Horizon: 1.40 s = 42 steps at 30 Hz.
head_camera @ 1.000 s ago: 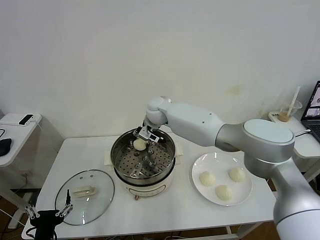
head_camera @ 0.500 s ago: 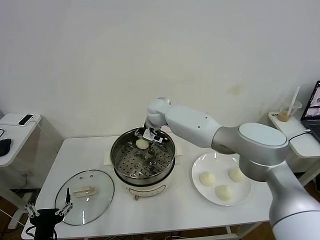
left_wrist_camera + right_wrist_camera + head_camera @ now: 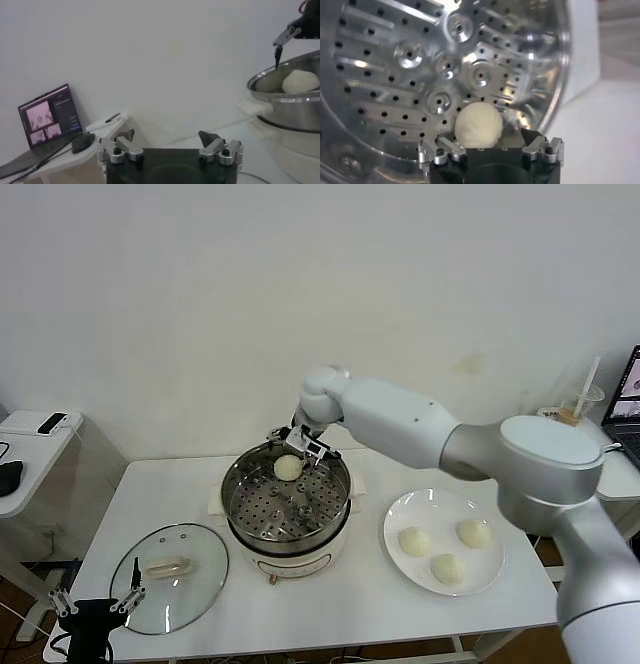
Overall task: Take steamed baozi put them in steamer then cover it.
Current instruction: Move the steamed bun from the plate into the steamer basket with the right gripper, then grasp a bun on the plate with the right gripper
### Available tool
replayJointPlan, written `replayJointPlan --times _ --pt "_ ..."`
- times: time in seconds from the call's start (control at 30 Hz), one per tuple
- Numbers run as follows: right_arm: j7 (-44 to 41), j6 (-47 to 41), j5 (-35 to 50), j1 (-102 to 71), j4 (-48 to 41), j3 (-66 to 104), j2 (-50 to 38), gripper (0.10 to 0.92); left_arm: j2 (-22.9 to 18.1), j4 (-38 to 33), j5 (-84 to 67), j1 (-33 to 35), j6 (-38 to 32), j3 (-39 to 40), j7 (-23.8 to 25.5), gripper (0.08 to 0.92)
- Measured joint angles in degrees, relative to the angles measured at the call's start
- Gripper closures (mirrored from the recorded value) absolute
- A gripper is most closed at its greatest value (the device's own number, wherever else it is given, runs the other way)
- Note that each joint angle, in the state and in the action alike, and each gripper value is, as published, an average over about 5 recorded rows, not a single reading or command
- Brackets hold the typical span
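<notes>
One baozi [image 3: 288, 468] in the steamer [image 3: 287, 504], three more on the plate [image 3: 444, 556].
The bun lies on the perforated floor at the steamer's far side, just below the right gripper [image 3: 304, 444], whose fingers are released and apart. Right of the steamer, the plate; left, the cover [image 3: 170, 577] flat on the desk [image 3: 330, 604], near the idle left gripper [image 3: 95, 609], fingers spread.

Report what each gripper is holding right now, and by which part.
Nothing is held. The right gripper is open above the baozi lying in the steamer; the left gripper is open and empty.
</notes>
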Motion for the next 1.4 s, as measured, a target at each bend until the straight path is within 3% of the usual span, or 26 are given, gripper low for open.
replayJointPlan --times 0.37,0.77,1.07,1.4 --pt "-2.36 -17.71 9.85 6.02 14.83 -0.68 -14.16 0.203 2.05 -0.39 -3.84 -1.94 2.08 -1.88 0.92 0.177" --pt "-3.55 -24.19 10.61 2.5 28.3 0.48 -34.39 0.203 4.37 0.8 -8.61 -3.92 3.92 -3.62 1.15 0.177" --pt "-3.04 -26.11 5.97 -10.48 31.27 7.21 -42.29 0.203 4.15 0.97 -10.14 -4.15 4.6 -3.7 1.38 0.177" --pt "-2.41 -27.38 1.84 -23.11 30.01 13.36 -43.03 0.203 4.22 1.73 -9.99 -4.2 5.04 -4.02 1.47 0.177"
